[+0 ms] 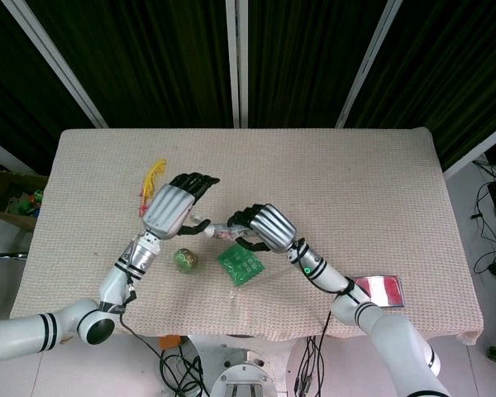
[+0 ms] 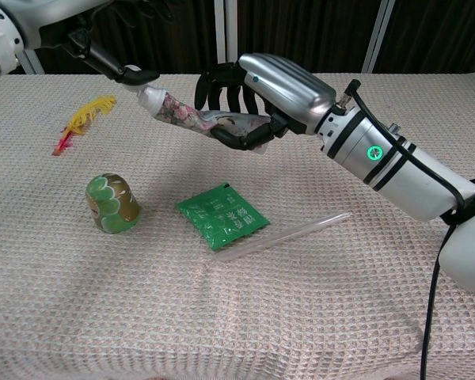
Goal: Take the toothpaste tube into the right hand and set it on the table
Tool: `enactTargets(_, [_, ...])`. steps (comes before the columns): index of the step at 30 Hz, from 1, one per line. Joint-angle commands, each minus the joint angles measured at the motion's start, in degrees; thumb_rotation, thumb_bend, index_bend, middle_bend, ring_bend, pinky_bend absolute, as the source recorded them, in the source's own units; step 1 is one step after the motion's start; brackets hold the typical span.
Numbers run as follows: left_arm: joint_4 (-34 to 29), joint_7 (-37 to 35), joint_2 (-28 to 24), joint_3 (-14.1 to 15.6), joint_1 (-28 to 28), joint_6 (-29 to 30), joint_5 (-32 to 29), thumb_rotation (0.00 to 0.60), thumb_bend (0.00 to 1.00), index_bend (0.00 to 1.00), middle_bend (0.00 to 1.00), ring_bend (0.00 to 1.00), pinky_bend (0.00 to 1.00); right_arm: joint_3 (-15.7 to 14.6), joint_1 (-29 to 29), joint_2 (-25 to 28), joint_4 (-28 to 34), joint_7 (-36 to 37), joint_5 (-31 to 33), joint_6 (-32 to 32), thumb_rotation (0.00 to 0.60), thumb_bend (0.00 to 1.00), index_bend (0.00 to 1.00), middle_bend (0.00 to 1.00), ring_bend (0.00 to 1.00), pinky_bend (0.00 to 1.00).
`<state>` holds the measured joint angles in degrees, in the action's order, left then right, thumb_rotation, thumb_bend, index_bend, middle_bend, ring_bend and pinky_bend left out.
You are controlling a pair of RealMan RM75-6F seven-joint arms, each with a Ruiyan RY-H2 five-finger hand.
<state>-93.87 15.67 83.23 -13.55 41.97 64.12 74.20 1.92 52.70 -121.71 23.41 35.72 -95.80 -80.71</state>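
Observation:
The toothpaste tube (image 1: pixel 218 229) (image 2: pixel 186 113) hangs in the air over the table's left middle, its white cap pointing left and tilted slightly up. My right hand (image 1: pixel 266 223) (image 2: pixel 277 83) grips the flat end, its dark fingers curled around it. My left hand (image 1: pixel 169 207) hovers just left of the cap with its fingers spread and held away from the tube. Only one of its fingers (image 2: pixel 115 63) reaches the cap and lies against the top. The tube's tail shows past the right thumb.
Under the tube lie a green sachet (image 2: pixel 222 215) and a clear straw (image 2: pixel 285 235). A green-gold egg-shaped figure (image 2: pixel 111 203) stands to the left, with a yellow feather (image 2: pixel 87 115) behind it. A red flat object (image 1: pixel 379 289) lies near the table's front right edge.

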Motion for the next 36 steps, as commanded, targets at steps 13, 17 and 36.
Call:
enactTargets(13, [0.94,-0.76,0.25,0.28,0.79,-0.84,-0.05,0.512,0.26,0.15,0.19,0.16,0.23,-0.80,0.33,-0.23,0.00,-0.93,-0.83,-0.61,0.600,0.69,0.89,0.71,0.55,0.68])
enactTargets(17, [1.19,-1.03,0.47,0.38,0.90,-0.84,0.04,0.511,0.26,0.15,0.19,0.16,0.23,-0.82,0.41,-0.30,0.04,-0.99,-0.82,-0.51,0.600,0.69,0.89,0.71,0.55,0.68])
enactTargets(36, [-4.27,-2.69,-5.54,2.15,-5.64,6.78,1.45,0.511,0.26,0.15,0.19,0.16,0.23,-1.72,1.62,7.17,2.26,-8.84,0.64,12.01,0.600,0.62,0.88,0.69,0.54,0.68])
